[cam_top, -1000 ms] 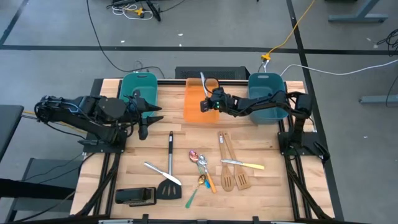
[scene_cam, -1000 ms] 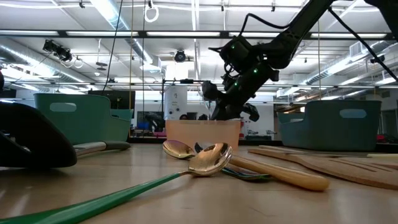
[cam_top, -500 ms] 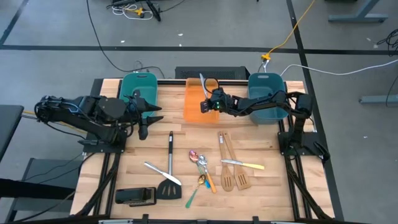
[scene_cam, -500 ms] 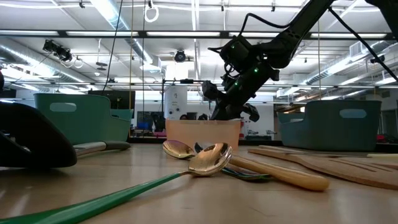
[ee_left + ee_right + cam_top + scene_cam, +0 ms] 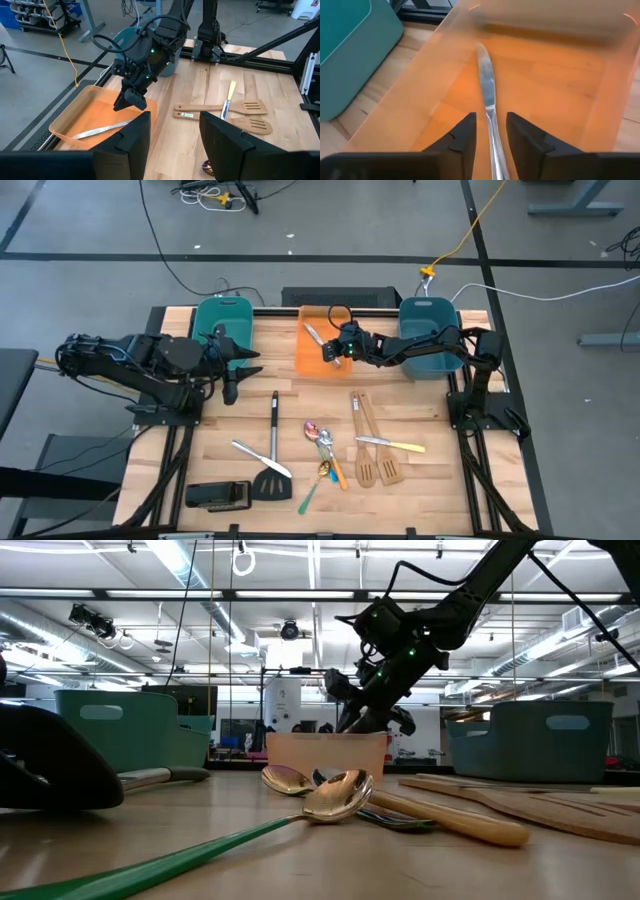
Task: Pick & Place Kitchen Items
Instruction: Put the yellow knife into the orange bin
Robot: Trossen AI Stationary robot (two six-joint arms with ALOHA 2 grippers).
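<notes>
The right gripper (image 5: 331,352) hovers over the orange bin (image 5: 308,358), its fingers (image 5: 465,135) slightly spread on either side of a silver knife (image 5: 487,90) that lies flat inside the bin, no longer lifted as a moment before. The left gripper (image 5: 232,368) waits with fingers spread at the table's left, near the left teal bin (image 5: 222,315). Spoons (image 5: 322,442), wooden spatulas (image 5: 372,445) and a black spatula (image 5: 273,460) remain on the table.
</notes>
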